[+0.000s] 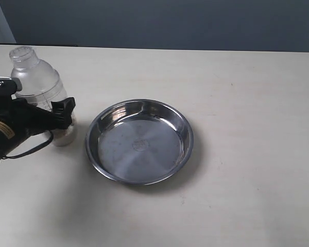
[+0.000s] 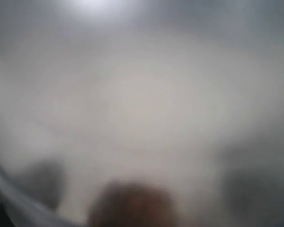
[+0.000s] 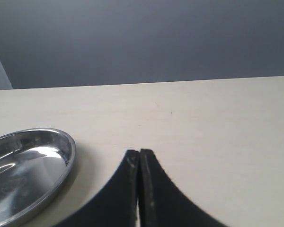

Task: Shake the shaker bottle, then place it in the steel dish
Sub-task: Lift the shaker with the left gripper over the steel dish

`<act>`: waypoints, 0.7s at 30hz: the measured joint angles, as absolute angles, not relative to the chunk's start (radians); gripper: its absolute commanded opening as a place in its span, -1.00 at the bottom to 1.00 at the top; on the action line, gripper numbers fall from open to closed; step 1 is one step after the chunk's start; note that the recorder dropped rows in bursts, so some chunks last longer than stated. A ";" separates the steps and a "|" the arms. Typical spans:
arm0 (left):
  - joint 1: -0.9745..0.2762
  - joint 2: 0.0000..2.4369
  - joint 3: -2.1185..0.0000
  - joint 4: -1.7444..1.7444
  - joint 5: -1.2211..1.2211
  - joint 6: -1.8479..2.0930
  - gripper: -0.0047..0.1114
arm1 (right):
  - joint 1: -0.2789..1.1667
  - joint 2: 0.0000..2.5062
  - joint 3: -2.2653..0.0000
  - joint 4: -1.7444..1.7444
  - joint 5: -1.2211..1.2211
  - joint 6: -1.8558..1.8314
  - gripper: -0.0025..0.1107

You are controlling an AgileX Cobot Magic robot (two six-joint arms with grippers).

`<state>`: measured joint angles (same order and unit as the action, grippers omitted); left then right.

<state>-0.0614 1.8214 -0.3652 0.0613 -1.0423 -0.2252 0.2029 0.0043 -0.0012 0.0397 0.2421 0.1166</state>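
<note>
The clear shaker bottle (image 1: 38, 77) stands upright on the table at the far left, with pale and brown granules at its bottom. My left gripper (image 1: 62, 114) is closed around its lower body, one black finger across the front. The left wrist view is only a blur of the bottle's wall (image 2: 132, 94), with a brown patch low down. The steel dish (image 1: 139, 141) lies just right of the bottle with nothing in it. My right gripper (image 3: 139, 152) is shut on nothing, well above the table beside the dish (image 3: 28, 165); it is out of the exterior view.
The pale tabletop (image 1: 247, 103) stretches bare to the right of the dish. A dark wall (image 1: 170, 23) runs along the far edge. The left arm's black cable (image 1: 31, 150) loops onto the table below the bottle.
</note>
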 measured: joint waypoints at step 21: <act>-0.311 1.428 -0.708 0.886 -0.581 -0.787 -0.91 | 0.203 0.004 -0.001 0.040 0.242 0.117 -0.97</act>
